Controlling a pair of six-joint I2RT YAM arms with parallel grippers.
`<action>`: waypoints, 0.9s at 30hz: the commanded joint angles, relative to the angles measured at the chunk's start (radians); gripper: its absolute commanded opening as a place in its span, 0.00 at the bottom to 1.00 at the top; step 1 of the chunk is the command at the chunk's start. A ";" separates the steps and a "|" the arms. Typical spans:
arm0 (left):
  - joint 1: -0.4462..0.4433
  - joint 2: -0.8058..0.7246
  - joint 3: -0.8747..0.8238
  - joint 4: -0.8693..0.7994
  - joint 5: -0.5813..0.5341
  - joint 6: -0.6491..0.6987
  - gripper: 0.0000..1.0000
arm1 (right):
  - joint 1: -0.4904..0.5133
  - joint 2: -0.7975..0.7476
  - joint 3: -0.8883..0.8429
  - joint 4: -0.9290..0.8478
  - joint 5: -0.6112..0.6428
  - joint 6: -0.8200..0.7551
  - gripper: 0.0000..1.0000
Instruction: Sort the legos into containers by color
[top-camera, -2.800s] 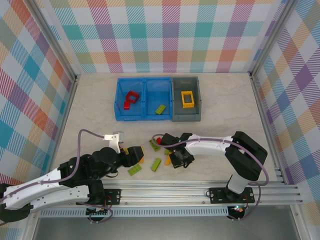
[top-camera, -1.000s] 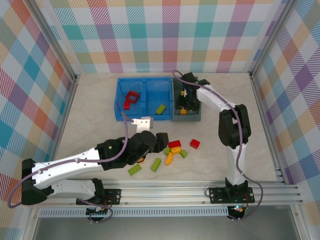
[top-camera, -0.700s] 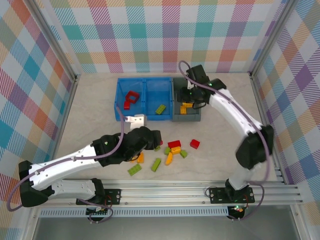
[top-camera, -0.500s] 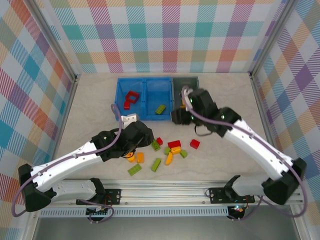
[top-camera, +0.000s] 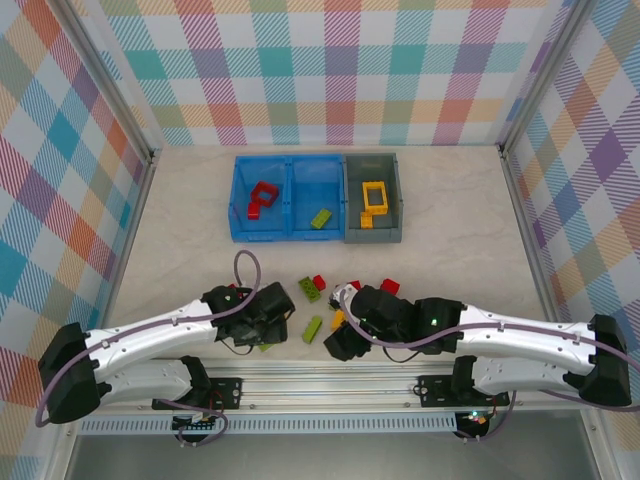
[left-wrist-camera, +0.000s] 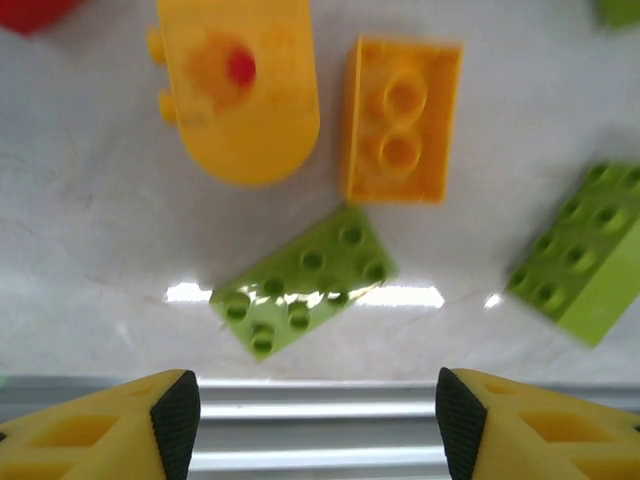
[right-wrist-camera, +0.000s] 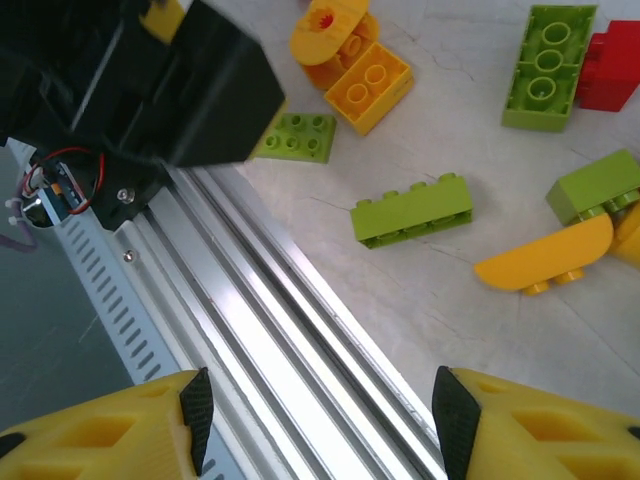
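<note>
Bench (top-camera: 450, 230): pale marble-look top. Blue bin (top-camera: 285, 236) and grey bin (top-camera: 373, 237) sit side by side at 12 o'clock, grey at blue's 3 o'clock. Loose bricks cluster at 6 o'clock by the near edge. Lime brick (top-camera: 309, 289) has a small red brick (top-camera: 319, 282) just beside it. Second red brick (top-camera: 388, 287) lies at their 3 o'clock, long lime brick (top-camera: 313, 328) at 6. Left wrist view: flat lime plate (left-wrist-camera: 305, 282) at 6 o'clock of rounded yellow piece (left-wrist-camera: 240, 90) and orange brick (left-wrist-camera: 400, 120).

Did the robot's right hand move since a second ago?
Yes. The right gripper moved from over the grey bin back toward the near edge, well clear of it.
</note>
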 joint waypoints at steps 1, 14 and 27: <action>-0.015 0.026 -0.008 -0.014 0.040 0.060 0.68 | 0.011 0.010 0.003 0.055 0.017 0.049 0.63; 0.055 0.287 0.087 0.020 0.071 0.400 0.74 | 0.025 -0.030 -0.011 0.041 0.054 0.110 0.64; 0.124 0.376 0.036 0.097 0.124 0.436 0.65 | 0.028 -0.155 -0.068 0.028 0.064 0.163 0.66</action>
